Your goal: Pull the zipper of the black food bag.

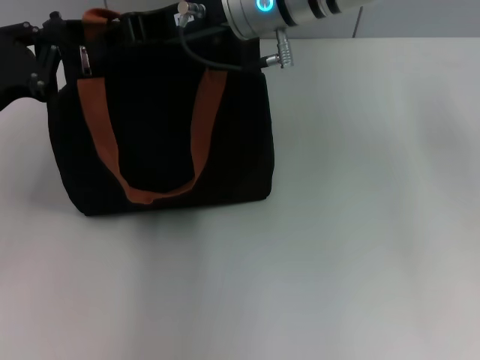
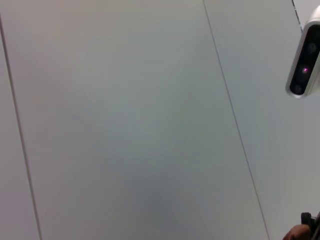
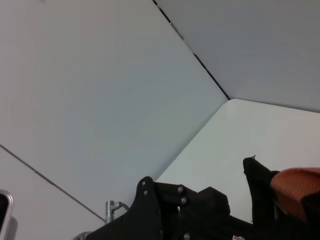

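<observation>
The black food bag [image 1: 157, 135] stands upright at the far left of the table, one orange-brown handle [image 1: 101, 135] hanging down its front and the other up at the top rim. A small silver tab, the zipper [image 1: 84, 60], shows at the bag's top left rim. My left gripper [image 1: 41, 64] is black and sits against the bag's top left corner, close to the tab. It also shows in the right wrist view [image 3: 175, 212] beside a bag corner and an orange handle [image 3: 297, 187]. My right gripper [image 1: 146, 26] is over the bag's top rim, on the silver arm [image 1: 285, 15].
The white table [image 1: 360, 210] stretches to the right and front of the bag. A pale panelled wall [image 2: 125, 115] stands behind. A black cable [image 1: 206, 60] from the right arm hangs over the bag's top.
</observation>
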You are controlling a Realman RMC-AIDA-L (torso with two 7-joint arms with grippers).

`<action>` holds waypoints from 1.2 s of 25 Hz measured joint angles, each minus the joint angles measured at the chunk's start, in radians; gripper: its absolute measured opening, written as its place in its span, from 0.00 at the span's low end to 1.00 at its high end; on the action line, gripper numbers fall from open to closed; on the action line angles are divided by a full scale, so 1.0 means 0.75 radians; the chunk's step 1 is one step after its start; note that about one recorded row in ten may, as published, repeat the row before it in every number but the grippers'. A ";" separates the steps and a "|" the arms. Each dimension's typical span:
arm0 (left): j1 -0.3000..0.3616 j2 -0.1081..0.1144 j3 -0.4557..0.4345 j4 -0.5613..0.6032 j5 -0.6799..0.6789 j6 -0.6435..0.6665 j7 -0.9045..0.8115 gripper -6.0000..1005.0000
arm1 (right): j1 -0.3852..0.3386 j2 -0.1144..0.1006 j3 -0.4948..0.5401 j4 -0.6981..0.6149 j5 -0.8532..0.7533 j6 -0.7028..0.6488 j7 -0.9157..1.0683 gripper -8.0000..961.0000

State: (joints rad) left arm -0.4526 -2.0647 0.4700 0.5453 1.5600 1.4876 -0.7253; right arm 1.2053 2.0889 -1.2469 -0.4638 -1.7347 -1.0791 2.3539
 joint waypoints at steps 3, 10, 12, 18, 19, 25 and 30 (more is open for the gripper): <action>-0.003 0.000 -0.003 -0.002 0.000 0.004 -0.001 0.05 | 0.006 0.003 -0.017 0.007 0.001 0.010 0.000 0.34; -0.013 -0.001 -0.002 -0.004 0.000 0.005 -0.001 0.05 | 0.037 0.005 -0.039 0.037 0.010 0.050 0.003 0.34; -0.019 -0.001 0.001 -0.004 0.000 0.006 -0.004 0.05 | 0.041 0.005 -0.049 0.042 0.016 0.064 0.003 0.34; -0.025 0.000 0.003 -0.003 0.000 0.009 -0.003 0.06 | 0.057 0.005 -0.101 0.055 0.062 0.105 0.010 0.34; -0.026 0.000 0.003 -0.003 0.000 0.009 -0.003 0.06 | 0.059 0.005 -0.109 0.056 0.064 0.111 0.015 0.34; -0.040 0.000 0.003 -0.003 0.000 0.011 -0.005 0.06 | 0.071 0.005 -0.121 0.057 0.067 0.134 0.032 0.34; -0.051 0.000 0.003 -0.003 0.000 0.018 -0.008 0.06 | 0.073 0.004 -0.121 0.057 0.072 0.143 0.032 0.34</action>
State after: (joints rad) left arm -0.4907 -2.0647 0.4724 0.5431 1.5600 1.5014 -0.7310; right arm 1.2599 2.0922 -1.3377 -0.4210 -1.6810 -0.9715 2.3781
